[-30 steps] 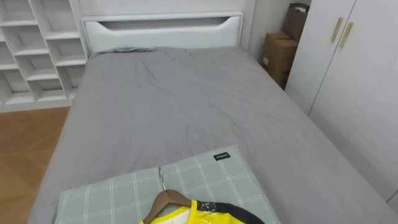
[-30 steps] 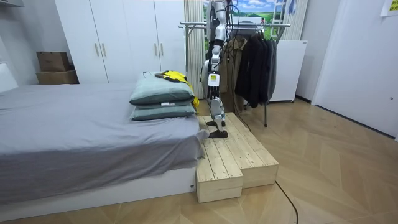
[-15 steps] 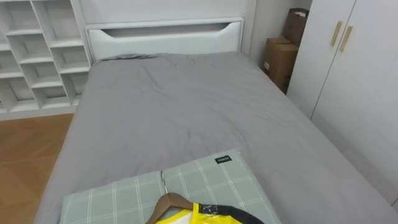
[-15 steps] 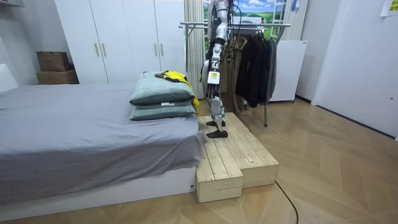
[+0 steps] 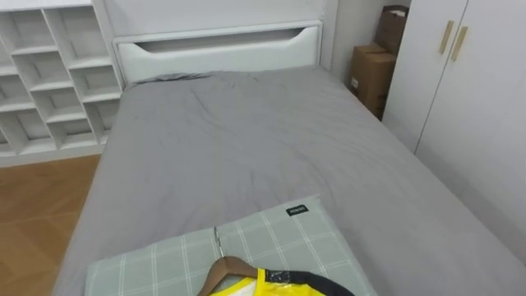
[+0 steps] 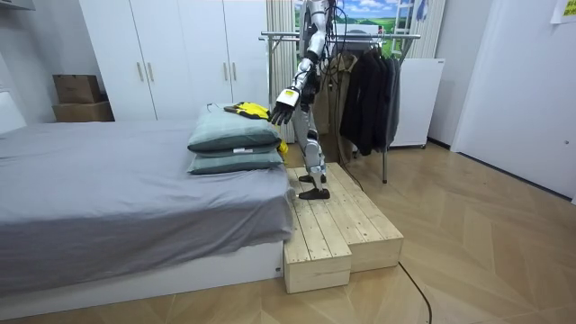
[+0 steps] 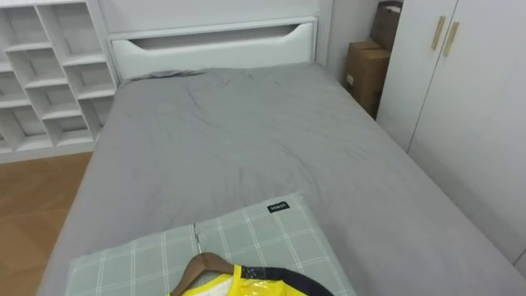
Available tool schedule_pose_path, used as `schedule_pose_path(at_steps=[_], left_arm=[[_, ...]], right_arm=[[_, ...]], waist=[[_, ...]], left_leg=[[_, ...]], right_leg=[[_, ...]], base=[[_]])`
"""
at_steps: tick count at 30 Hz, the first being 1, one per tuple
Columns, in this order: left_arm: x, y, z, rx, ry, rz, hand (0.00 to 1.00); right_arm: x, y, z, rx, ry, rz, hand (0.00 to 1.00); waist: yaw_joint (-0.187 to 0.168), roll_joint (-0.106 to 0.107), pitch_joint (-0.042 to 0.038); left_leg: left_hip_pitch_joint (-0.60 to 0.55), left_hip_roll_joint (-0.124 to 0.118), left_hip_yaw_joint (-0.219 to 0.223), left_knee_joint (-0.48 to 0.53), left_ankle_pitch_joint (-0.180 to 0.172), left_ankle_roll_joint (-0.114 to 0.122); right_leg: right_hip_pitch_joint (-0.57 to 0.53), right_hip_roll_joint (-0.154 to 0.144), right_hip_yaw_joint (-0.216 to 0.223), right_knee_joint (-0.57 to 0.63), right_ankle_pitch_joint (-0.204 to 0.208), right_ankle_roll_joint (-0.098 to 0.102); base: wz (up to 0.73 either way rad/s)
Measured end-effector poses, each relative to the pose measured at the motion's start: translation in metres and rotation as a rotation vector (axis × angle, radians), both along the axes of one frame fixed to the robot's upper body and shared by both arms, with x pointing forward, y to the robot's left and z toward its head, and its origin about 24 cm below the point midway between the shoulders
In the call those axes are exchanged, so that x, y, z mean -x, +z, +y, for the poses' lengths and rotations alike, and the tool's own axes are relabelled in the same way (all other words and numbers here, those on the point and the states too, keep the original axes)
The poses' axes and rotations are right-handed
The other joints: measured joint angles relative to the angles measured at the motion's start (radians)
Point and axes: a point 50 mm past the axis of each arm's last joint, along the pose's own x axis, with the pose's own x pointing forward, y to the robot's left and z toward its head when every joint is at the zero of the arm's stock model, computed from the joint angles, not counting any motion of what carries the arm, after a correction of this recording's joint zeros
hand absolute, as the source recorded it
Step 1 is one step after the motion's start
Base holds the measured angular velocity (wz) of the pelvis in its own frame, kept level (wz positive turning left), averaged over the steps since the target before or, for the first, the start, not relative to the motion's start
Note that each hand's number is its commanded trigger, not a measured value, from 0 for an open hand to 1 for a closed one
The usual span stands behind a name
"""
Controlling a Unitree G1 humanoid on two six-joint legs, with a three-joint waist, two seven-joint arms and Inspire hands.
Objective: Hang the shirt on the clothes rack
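A yellow garment (image 5: 273,285) with a dark shoulder lies on a wooden hanger (image 5: 231,266) with a metal hook, on top of a green checked pillow (image 5: 164,259) at the near end of the grey bed (image 5: 246,140). In the room view the garment (image 6: 253,111) tops two stacked pillows (image 6: 236,137). I stand on a wooden platform (image 6: 337,229) at the foot of the bed, facing it. My left hand (image 6: 281,110) is raised in front of me, just beside the garment, with relaxed fingers and nothing in it.
Behind me a clothes rack (image 6: 360,37) holds several dark garments (image 6: 369,90). White wardrobes (image 5: 468,90) run along the bed's right side, with cardboard boxes (image 5: 371,74) at their far end. White cube shelves (image 5: 49,74) stand to the left of the headboard (image 5: 218,45).
My left arm has swung up from beside my body and now reaches forward toward the pillows. The eye view has shifted a little; garment and hanger lie as before.
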Motion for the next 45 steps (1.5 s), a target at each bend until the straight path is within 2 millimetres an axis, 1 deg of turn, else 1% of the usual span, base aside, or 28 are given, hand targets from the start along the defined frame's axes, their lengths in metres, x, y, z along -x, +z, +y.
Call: schedule_pose_path(at_steps=[1,2,4,6,7,8,9,11,12,13,14,16,17,24,25,26,28,34,36,38,40,45], left_arm=[[-0.006,0.003,0.0,-0.028,-0.031,-0.019,0.0],[-0.013,0.006,0.0,-0.059,-0.075,-0.038,0.0],[-0.024,0.011,-0.002,-0.101,-0.136,-0.076,0.0],[-0.034,0.017,-0.004,-0.141,-0.201,-0.113,0.0],[-0.042,0.022,-0.004,-0.17,-0.246,-0.14,0.0],[-0.05,0.028,-0.004,-0.201,-0.299,-0.165,0.0],[-0.054,0.031,-0.005,-0.215,-0.326,-0.18,0.0],[-0.071,0.042,-0.01,-0.263,-0.424,-0.24,0.0],[-0.075,0.045,-0.012,-0.272,-0.444,-0.257,0.0],[-0.082,0.051,-0.014,-0.288,-0.483,-0.29,0.0],[-0.087,0.056,-0.016,-0.306,-0.509,-0.317,0.0],[-0.092,0.061,-0.018,-0.333,-0.537,-0.346,0.0],[-0.094,0.063,-0.019,-0.351,-0.558,-0.352,0.0],[-0.108,0.077,-0.032,-0.403,-0.673,-0.426,0.0],[-0.11,0.079,-0.035,-0.409,-0.694,-0.437,0.0],[-0.112,0.08,-0.037,-0.416,-0.714,-0.441,0.0],[-0.116,0.081,-0.042,-0.415,-0.744,-0.449,0.0],[-0.118,0.076,-0.059,-0.368,-0.824,-0.44,0.0],[-0.12,0.075,-0.064,-0.346,-0.849,-0.432,0.0],[-0.122,0.074,-0.069,-0.329,-0.885,-0.419,0.0],[-0.123,0.073,-0.072,-0.316,-0.905,-0.409,0.0],[-0.123,0.071,-0.077,-0.289,-0.921,-0.394,0.0]], right_arm=[[0.0,0.0,-0.001,0.004,-0.001,0.0,0.0],[0.001,0.0,-0.002,0.007,0.0,-0.001,0.0],[0.0,0.001,-0.004,0.014,0.004,-0.008,0.0],[-0.002,0.001,-0.005,0.024,0.014,-0.02,0.0],[-0.004,0.002,-0.005,0.028,0.025,-0.026,0.0],[-0.004,0.002,-0.006,0.03,0.033,-0.027,0.0],[-0.004,0.002,-0.006,0.031,0.039,-0.027,0.0],[-0.005,0.002,-0.006,0.035,0.05,-0.034,0.0],[-0.006,0.002,-0.006,0.035,0.051,-0.034,0.0],[-0.006,0.002,-0.006,0.035,0.052,-0.034,0.0],[-0.006,0.002,-0.006,0.036,0.053,-0.035,0.0],[-0.007,0.002,-0.007,0.038,0.055,-0.038,0.0],[-0.007,0.002,-0.007,0.04,0.057,-0.045,0.0],[-0.009,0.003,-0.007,0.042,0.064,-0.061,0.0],[-0.01,0.003,-0.007,0.044,0.075,-0.066,0.0],[-0.011,0.003,-0.007,0.045,0.086,-0.071,0.0],[-0.012,0.003,-0.007,0.042,0.093,-0.078,0.0],[-0.014,0.003,-0.005,0.027,0.102,-0.081,0.0],[-0.016,0.003,-0.004,0.023,0.11,-0.084,0.0],[-0.017,0.003,-0.003,0.02,0.111,-0.086,0.0],[-0.018,0.003,-0.002,0.019,0.113,-0.091,0.0],[-0.018,0.003,-0.002,0.019,0.113,-0.092,0.0]], waist=[[-0.004,0.004,-0.0011],[-0.004,0.002,-0.0028],[-0.007,-0.002,-0.0026],[-0.017,0.001,-0.0016],[-0.025,-0.001,-0.0016],[-0.031,-0.006,-0.0038],[-0.033,-0.003,-0.0046],[-0.037,-0.008,-0.0036],[-0.037,-0.006,-0.0042],[-0.037,-0.007,-0.0031],[-0.04,-0.007,-0.004],[-0.048,-0.009,-0.0027],[-0.054,-0.007,-0.0036],[-0.062,-0.01,-0.0021],[-0.064,-0.008,-0.0034],[-0.066,-0.01,-0.0024],[-0.068,-0.009,-0.0032],[-0.077,-0.011,-0.0011],[-0.079,-0.012,0.0015],[-0.079,-0.018,0.0067],[-0.079,-0.02,0.0091],[-0.08,-0.018,0.009]], left_leg=[[0.002,0.0,0.001,-0.002,0.0,0.0],[0.004,0.0,0.001,-0.002,0.0,0.0],[0.006,0.0,0.0,-0.002,0.0,0.0],[0.004,0.0,-0.001,-0.005,0.0,0.0],[0.0,0.0,-0.002,-0.005,0.0,0.0],[-0.002,0.0,-0.001,-0.005,0.0,0.0],[-0.002,0.0,-0.001,-0.005,0.0,0.0],[0.0,0.0,0.0,-0.006,0.0,0.0],[0.001,0.0,0.001,-0.006,0.0,0.0],[0.002,0.0,0.002,-0.006,0.0,0.0],[0.002,0.0,0.003,-0.007,0.0,0.0],[0.003,0.0,0.003,-0.006,0.0,0.0],[0.003,0.0,0.0,-0.005,0.0,0.0],[-0.003,0.001,-0.001,-0.01,0.0,0.0],[-0.006,0.001,0.0,-0.009,0.0,0.0],[-0.008,0.001,0.001,-0.009,0.0,0.0],[-0.01,0.001,0.003,-0.008,0.0,0.0],[-0.008,0.002,0.015,-0.006,0.0,0.0],[-0.01,0.002,0.016,-0.006,0.0,0.0],[-0.011,0.002,0.018,-0.006,0.0,0.0],[-0.012,0.002,0.019,-0.006,0.0,0.0],[-0.013,0.002,0.02,-0.006,0.0,0.0]], right_leg=[[-0.001,0.0,0.001,0.0,0.0,0.0],[0.001,0.0,-0.001,0.001,0.0,0.0],[0.002,-0.001,-0.001,0.003,0.0,0.0],[0.003,-0.001,-0.001,0.003,0.0,0.0],[0.002,-0.001,-0.002,0.003,0.0,0.0],[0.001,0.0,-0.001,0.002,0.0,0.0],[0.001,0.0,-0.001,0.002,0.0,0.0],[0.001,0.0,0.0,0.002,0.0,0.0],[0.002,0.0,0.001,0.002,0.0,0.0],[0.002,0.0,0.002,0.002,0.0,0.0],[0.002,0.0,0.003,0.002,0.0,0.0],[0.002,0.0,0.003,0.002,0.0,0.0],[0.003,0.0,0.004,0.002,0.0,0.0],[-0.013,0.001,0.005,0.002,0.0,0.0],[-0.015,0.001,0.005,0.002,0.0,0.0],[-0.017,0.001,0.006,0.003,0.0,0.0],[-0.016,0.001,0.007,0.003,0.0,0.0],[-0.024,0.001,0.019,0.003,0.0,0.0],[-0.029,0.001,0.021,0.003,0.0,0.0],[-0.031,0.001,0.021,0.003,0.0,0.0],[-0.032,0.001,0.021,0.003,0.0,0.0],[-0.033,0.001,0.02,0.003,0.0,0.0]], base=[[0.0],[0.0],[0.0],[0.0],[0.0],[0.0],[0.0],[0.0],[-0.03],[0.0],[0.0],[0.0],[0.0],[0.0],[0.0],[0.0],[0.0],[-0.06],[-0.06],[0.0],[0.0],[0.0]])
